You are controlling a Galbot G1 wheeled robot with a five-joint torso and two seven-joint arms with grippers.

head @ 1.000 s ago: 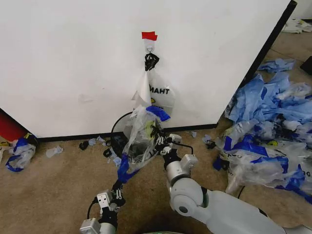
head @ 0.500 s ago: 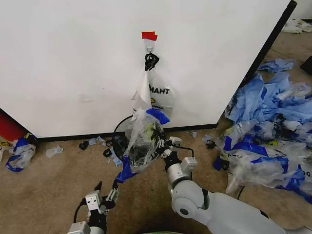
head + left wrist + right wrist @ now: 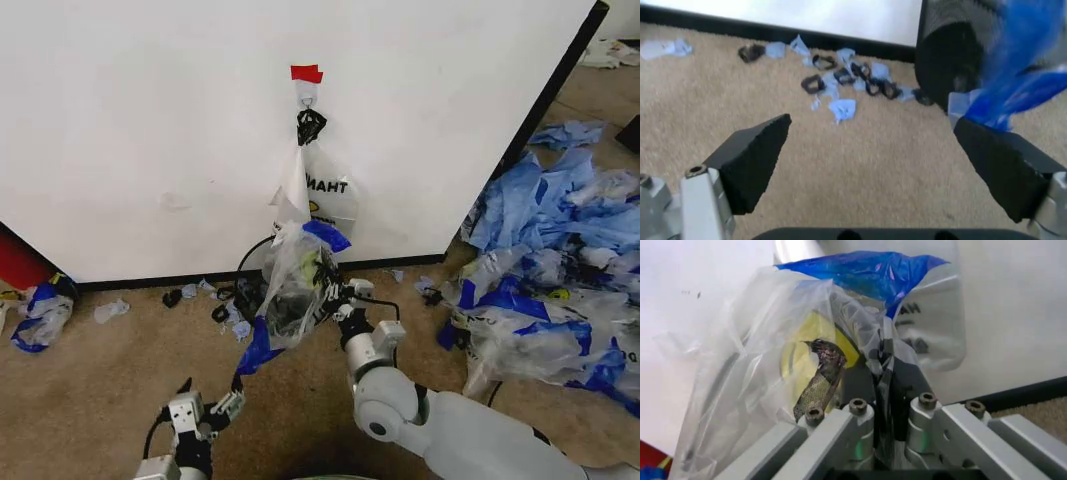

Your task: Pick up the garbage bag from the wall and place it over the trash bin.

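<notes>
The garbage bag (image 3: 293, 290), crinkly clear plastic with blue handles, is draped over the black mesh trash bin (image 3: 243, 287) at the foot of the wall (image 3: 150, 130). My right gripper (image 3: 328, 297) is shut on the bag's plastic beside the bin; in the right wrist view its fingers (image 3: 860, 420) pinch the bag (image 3: 840, 305). My left gripper (image 3: 208, 398) hangs open low over the carpet, one fingertip at the bag's dangling blue handle (image 3: 258, 350). In the left wrist view its pads (image 3: 760, 155) stand wide apart, with the bin (image 3: 950, 55) and blue handle (image 3: 1020, 75) ahead.
A clear bag with black lettering (image 3: 328, 195) hangs from the hook under red tape (image 3: 307, 72). A heap of blue and clear bags (image 3: 560, 270) fills the floor at right. Scraps (image 3: 200, 293) lie along the wall's black base; another bag (image 3: 40, 312) lies at left.
My left gripper has shifted beside the bag's lower blue handle, slightly up and to the left. The right gripper still holds the bag at the bin.
</notes>
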